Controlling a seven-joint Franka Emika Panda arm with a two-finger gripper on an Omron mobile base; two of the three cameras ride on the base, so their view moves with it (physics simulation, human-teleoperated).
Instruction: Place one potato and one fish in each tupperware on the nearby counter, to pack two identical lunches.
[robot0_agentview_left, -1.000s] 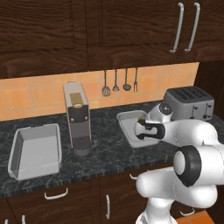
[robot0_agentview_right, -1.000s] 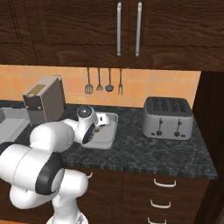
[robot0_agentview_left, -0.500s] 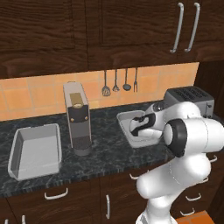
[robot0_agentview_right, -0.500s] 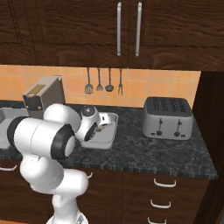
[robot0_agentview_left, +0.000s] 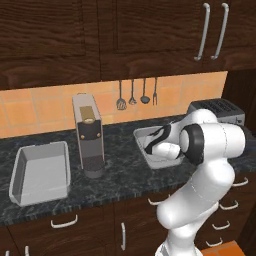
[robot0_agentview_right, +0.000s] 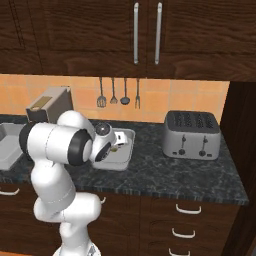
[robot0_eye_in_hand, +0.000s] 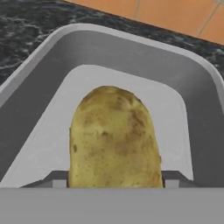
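A yellow-olive potato (robot0_eye_in_hand: 113, 140) sits between my gripper's (robot0_eye_in_hand: 114, 183) fingertips, which press its two sides. Below it lies the pale floor of a grey-white tupperware (robot0_eye_in_hand: 131, 39). In the left base view my gripper (robot0_agentview_left: 151, 145) points down into this tupperware (robot0_agentview_left: 141, 134) on the black counter (robot0_agentview_left: 120, 172), right of the middle. The right base view has the same gripper (robot0_agentview_right: 116, 146) over the tupperware (robot0_agentview_right: 126, 159). A second tupperware (robot0_agentview_left: 40, 170) lies at the counter's left end with nothing in it. The fish is out of view.
A tall coffee machine (robot0_agentview_left: 89, 135) stands between the two trays. A steel toaster (robot0_agentview_right: 192, 134) sits to the right of the near tray. Utensils (robot0_agentview_left: 132, 92) hang on the orange tiled wall behind. Dark cupboards hang overhead.
The arm's elbow has swung forward over the counter. The hand has shifted slightly left over the right tupperware, with the potato still between its fingers.
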